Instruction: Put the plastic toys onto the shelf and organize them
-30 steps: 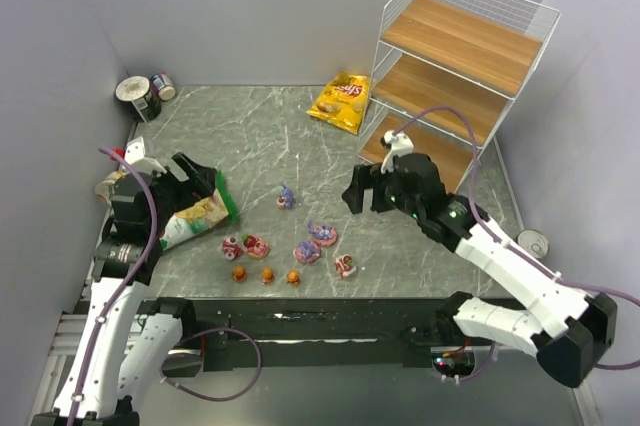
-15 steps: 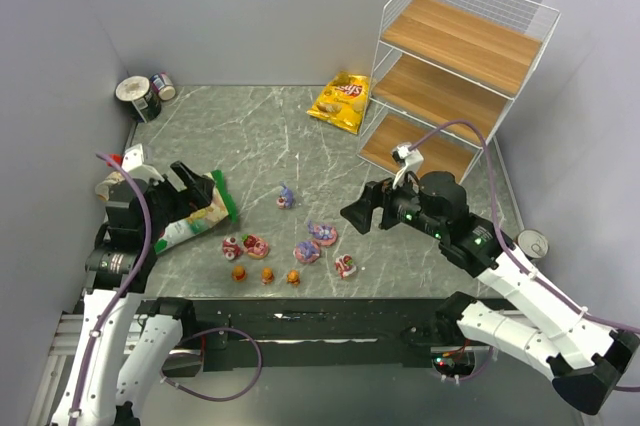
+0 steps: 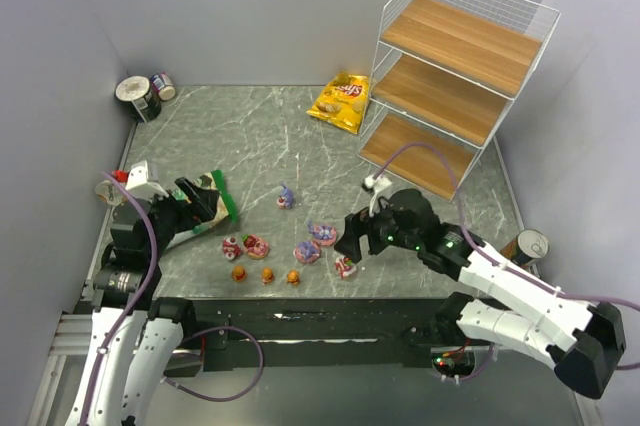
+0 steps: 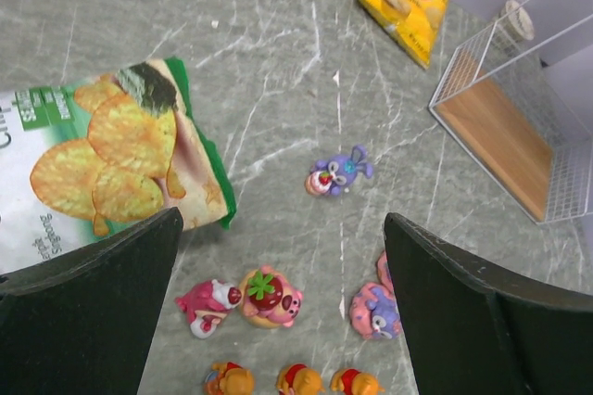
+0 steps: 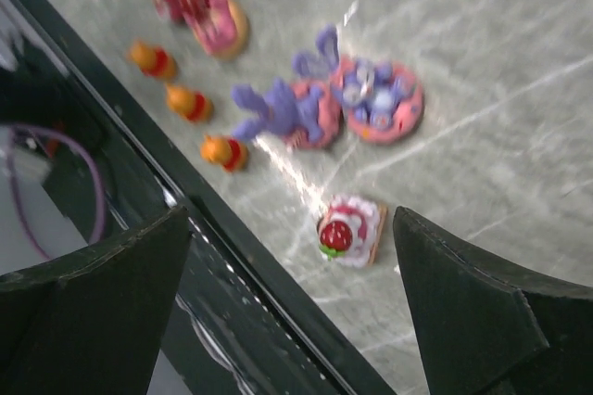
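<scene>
The top external camera sits high behind the near edge and looks steeply down over the whole bench (image 3: 270, 136), with the shelf (image 3: 455, 41) at far right. The left wrist camera looks down between its wide-set jaws from mid height, facing the far right corner, with the green chip bag (image 4: 102, 159) at its left. The right wrist camera hangs nearer; its view is blurred and takes in the bench's near edge. All three views share the plastic toys (image 3: 307, 251), including three orange figurines (image 4: 301, 379).
</scene>
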